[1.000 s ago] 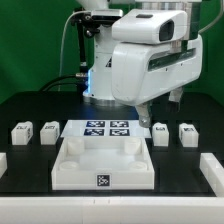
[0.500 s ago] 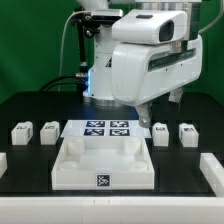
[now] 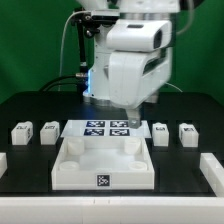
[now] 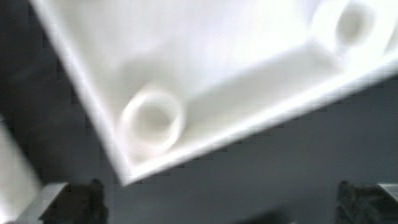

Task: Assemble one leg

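Four legs, small white blocks with tags, stand on the black table: two on the exterior view's left (image 3: 22,131) (image 3: 49,130) and two on its right (image 3: 160,132) (image 3: 187,133). The large white tray-like piece (image 3: 72,168) lies in front of the marker board (image 3: 107,128). My gripper (image 3: 133,114) hangs over the tray's far right part, apart from every leg. In the wrist view the gripper (image 4: 222,205) is open and empty, its fingertips (image 4: 80,200) wide apart. Below it is a tray corner (image 4: 231,70) with a round recess (image 4: 151,118). No leg shows in the wrist view.
White raised bars lie at the table's left edge (image 3: 4,160) and right edge (image 3: 212,172) in the exterior view. The arm's base and cables stand behind the marker board.
The arm's head has swung toward the exterior view's left and turned. The gripper moved from near the right legs to above the tray's far right part. The parts have not moved.
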{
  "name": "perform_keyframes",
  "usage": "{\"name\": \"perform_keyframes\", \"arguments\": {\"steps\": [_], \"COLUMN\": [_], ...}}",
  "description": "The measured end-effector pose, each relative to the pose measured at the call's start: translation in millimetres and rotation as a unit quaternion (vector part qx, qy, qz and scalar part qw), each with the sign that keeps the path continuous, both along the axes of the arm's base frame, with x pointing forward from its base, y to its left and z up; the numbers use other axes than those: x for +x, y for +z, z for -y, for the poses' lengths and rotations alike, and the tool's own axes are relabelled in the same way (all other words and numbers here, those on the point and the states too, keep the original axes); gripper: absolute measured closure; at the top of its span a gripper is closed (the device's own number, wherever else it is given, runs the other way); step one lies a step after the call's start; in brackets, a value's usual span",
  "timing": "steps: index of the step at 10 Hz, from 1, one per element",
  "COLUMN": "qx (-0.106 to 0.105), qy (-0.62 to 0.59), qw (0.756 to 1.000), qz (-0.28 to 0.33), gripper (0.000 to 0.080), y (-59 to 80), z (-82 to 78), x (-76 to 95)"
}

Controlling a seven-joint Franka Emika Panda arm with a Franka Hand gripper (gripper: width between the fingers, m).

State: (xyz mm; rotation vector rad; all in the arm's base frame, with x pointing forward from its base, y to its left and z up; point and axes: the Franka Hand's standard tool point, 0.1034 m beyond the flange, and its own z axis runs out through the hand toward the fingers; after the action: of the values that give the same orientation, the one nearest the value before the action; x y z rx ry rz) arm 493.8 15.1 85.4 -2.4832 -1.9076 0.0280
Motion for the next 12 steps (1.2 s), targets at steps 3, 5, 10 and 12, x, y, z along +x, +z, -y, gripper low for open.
{"name": "perform_keyframes", "arguments": {"steps": [3,5,10,12], "qx": [0.012,0.019,0.024,0.024], "qy": [0.126,0.126,0.119,0.119], "qw": [0.992,0.992,0.992,0.992], "qz": [-0.012,-0.021,-0.029,-0.029], "gripper": [0.0150,0.0150,0.0271,0.0554], "y": [-39.4,-62.6,-75.5,-75.8], "z": [36.8,41.9,50.3,50.4], "x": [-43.1,-52.1,-55.3,-55.6]}}
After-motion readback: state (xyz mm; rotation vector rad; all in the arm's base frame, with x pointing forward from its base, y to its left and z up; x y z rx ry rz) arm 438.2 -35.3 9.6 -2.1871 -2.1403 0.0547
